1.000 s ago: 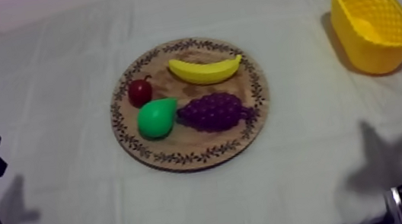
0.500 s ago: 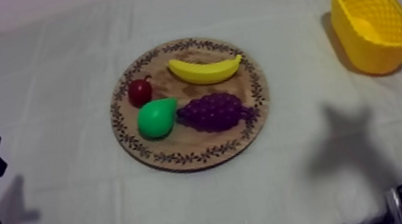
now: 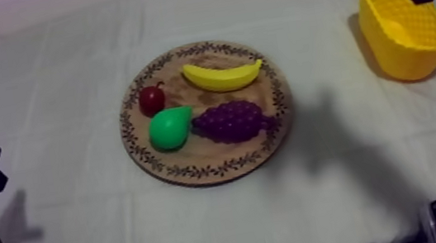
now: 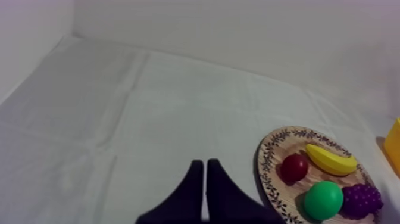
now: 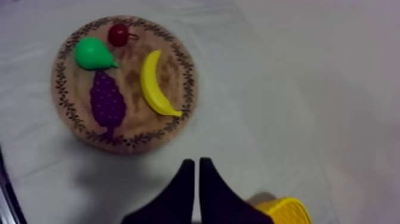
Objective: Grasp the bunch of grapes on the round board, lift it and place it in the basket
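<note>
Evidently nothing is accomplished yet: the bunch of grapes point(image 3: 231, 121) is found on the wooden board point(image 3: 196, 171), well ahead of the right tool point(image 5: 197, 162), pressed together, empty, by the yellow basket point(image 3: 407, 26). Grasp and transfer are left.

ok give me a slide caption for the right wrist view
Right hand, shut and empty, hangs by the yellow basket, facing the board where the grapes lie.
</note>
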{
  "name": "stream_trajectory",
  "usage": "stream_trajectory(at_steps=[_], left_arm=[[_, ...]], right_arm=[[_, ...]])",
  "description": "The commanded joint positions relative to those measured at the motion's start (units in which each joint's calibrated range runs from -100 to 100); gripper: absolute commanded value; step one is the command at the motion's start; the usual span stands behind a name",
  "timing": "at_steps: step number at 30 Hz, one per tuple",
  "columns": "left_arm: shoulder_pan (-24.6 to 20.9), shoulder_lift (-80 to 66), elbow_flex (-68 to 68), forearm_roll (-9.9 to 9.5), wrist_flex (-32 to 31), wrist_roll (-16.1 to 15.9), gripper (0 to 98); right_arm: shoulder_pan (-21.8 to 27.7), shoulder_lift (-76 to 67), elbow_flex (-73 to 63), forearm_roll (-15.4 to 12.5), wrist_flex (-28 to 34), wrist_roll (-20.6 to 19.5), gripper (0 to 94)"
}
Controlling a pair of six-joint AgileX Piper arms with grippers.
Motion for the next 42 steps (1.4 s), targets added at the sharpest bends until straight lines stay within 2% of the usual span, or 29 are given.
stream_trajectory(at_steps=[1,7,19,30,42], left_arm=[[0.00,0.00,-0.03,-0.03,-0.05,-0.01,0.1],[0.00,0.00,-0.03,-0.03,-0.05,-0.01,0.1],[0.00,0.00,-0.03,-0.03,-0.05,-0.01,0.1],[0.00,0.00,-0.03,-0.03,-0.05,-0.01,0.1],[0.00,0.00,-0.03,-0.03,-0.05,-0.01,0.1]], right_arm=[[-1.42,5.88,-4.82,-0.21,3.31,-0.10,0.7],[-5.10,15.55,-13.09,-0.04,9.76,-0.98,0.7],[-10.96,31.40,-26.19,2.65,20.19,-4.65,0.8],[-14.56,43.49,-32.69,7.32,22.29,-7.61,0.8],[-14.39,49.59,-32.30,7.41,22.21,-3.48,2.6]])
